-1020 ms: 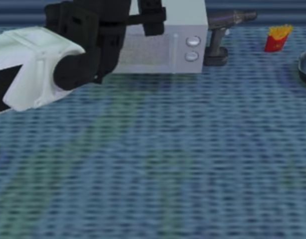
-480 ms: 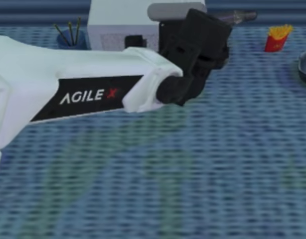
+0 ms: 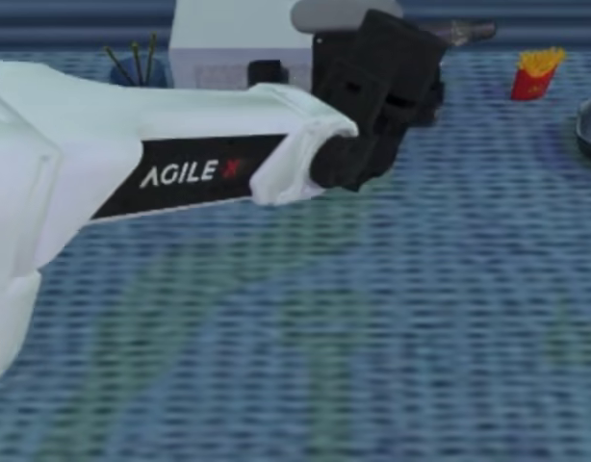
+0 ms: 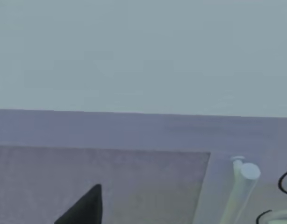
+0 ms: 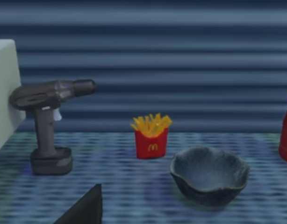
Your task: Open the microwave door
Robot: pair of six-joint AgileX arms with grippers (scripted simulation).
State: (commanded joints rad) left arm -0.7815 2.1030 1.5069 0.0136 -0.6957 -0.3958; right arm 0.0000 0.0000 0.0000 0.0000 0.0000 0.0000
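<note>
One AgileX arm, the left, reaches across the blue woven counter [image 3: 372, 337] from about 9 o'clock toward 12 o'clock in the top view, its black wrist and left end effector [image 3: 377, 91] lying over the front of the microwave [image 3: 228, 29]. That white oven stands at the counter's 12 o'clock edge; only its top and a strip of front wall show past the arm. From the left wrist camera, the microwave door [image 4: 101, 182] fills the lower frame as a flat grey panel very close to the end effector, with a pale bar handle [image 4: 241, 186] at the door's edge and one dark fingertip [image 4: 85, 210] in front of the panel. Whether the fingers are spread or closed cannot be told. A drill [image 5: 45, 126] stands just beside the oven's right wall, then a fries carton [image 5: 151, 135] and a dark bowl [image 5: 209, 175] toward 2 o'clock. Right arm's own body is out of the top view
</note>
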